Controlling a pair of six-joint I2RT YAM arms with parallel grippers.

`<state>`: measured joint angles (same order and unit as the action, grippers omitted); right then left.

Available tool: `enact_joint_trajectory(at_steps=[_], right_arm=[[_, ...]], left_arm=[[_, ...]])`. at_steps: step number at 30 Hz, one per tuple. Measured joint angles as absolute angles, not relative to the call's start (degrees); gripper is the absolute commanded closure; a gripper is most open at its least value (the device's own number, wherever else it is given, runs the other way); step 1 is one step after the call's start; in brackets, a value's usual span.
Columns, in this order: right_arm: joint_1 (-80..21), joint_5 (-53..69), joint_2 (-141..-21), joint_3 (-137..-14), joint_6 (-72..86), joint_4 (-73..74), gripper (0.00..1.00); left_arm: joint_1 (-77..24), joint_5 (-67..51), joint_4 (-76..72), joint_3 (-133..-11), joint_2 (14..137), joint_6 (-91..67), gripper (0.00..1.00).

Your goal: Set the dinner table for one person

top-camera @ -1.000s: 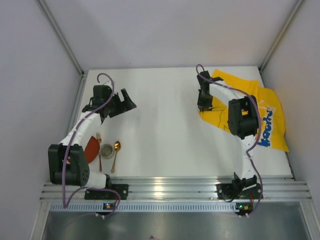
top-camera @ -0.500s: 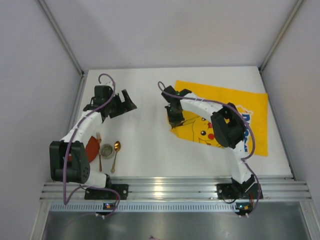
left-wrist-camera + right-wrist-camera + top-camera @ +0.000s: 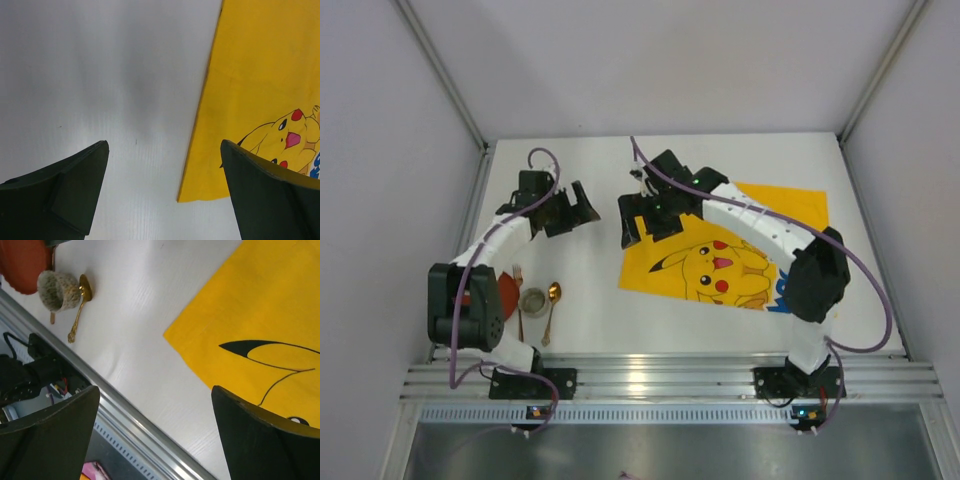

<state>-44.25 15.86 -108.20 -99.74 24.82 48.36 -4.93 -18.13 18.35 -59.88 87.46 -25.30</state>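
Top view: red plate [image 3: 506, 296] largely hidden behind left arm's elbow, only sliver shows. Fork [image 3: 518, 290] too small to make out tines. Right arm covers upper part of yellow mat [image 3: 640, 265]; blue lettering [image 3: 782, 292] by its elbow unreadable.

Right wrist view: plate cut off at top-left corner, mat runs off right edge.

Left wrist view: mat cut by top and right edges — Pikachu print [image 3: 290, 137] partly out of frame. Left tool [image 3: 163, 150] fingers [image 3: 65, 195] cut off at bottom edge; right tool [image 3: 155, 392] likewise.
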Motion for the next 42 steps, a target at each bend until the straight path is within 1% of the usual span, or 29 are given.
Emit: enact_joint_trajectory(at_steps=[3, 5, 8, 13, 19, 22, 24, 25, 26, 28, 29, 30, 37, 42], right_arm=[[-44.25, 15.57, -101.65, -96.44, 23.42, 47.48, 0.05], [-44.25, 14.92, -97.03, -93.14, 22.90, 47.44, 0.06], [-44.21, 13.80, -92.97, -88.79, 22.70, 47.22, 0.06], [-44.18, 11.99, -92.18, -83.83, 23.18, 47.18, 0.06], [-44.03, 10.20, -91.81, -81.78, 23.70, 47.05, 0.06], [-43.94, 9.74, -91.42, -81.62, 23.83, 47.09, 0.06], [-43.81, 9.50, -91.20, -81.62, 24.01, 47.07, 0.06], [-43.77, 9.41, -91.13, -81.62, 24.08, 47.05, 0.06], [-43.70, 9.21, -91.13, -81.62, 24.10, 47.03, 0.06], [-43.70, 9.02, -91.13, -81.62, 24.10, 47.03, 0.06], [-43.70, 9.02, -91.13, -81.67, 24.10, 47.05, 0.06], [-43.70, 8.97, -91.13, -81.82, 24.10, 47.07, 0.06], [-43.44, 7.62, -91.11, -82.96, 24.05, 47.07, 0.07], [-42.17, 6.00, -90.41, -82.89, 24.08, 47.18, 0.06]], left_arm=[[-7.51, -18.13, 18.04, -61.47, 92.42, -24.93, 0.02], [-10.33, -18.13, 18.15, -62.59, 95.96, -24.45, 0.04], [-15.05, -17.85, 18.41, -65.69, 101.38, -23.55, 0.05], [-21.26, -17.54, 18.57, -71.68, 108.68, -22.48, 0.07], [-22.11, -18.61, 18.06, -75.09, 112.31, -22.50, 0.11], [-22.44, -18.74, 17.82, -75.42, 112.75, -22.44, 0.16], [-22.92, -19.27, 17.52, -75.83, 113.23, -22.44, 0.25], [-23.27, -19.68, 17.39, -76.05, 113.62, -22.39, 0.32], [-23.59, -20.14, 17.28, -76.42, 114.06, -22.37, 0.50], [-24.36, -20.88, 17.02, -77.08, 115.20, -22.48, 0.76], [-24.71, -21.23, 17.08, -77.21, 116.01, -22.31, 0.92], [-24.93, -21.96, 17.19, -77.43, 116.68, -22.35, 1.00], [-24.75, -21.15, 18.41, -77.58, 116.62, -22.24, 1.00], [-20.36, -18.11, 21.43, -71.68, 111.07, -22.35, 1.00]])
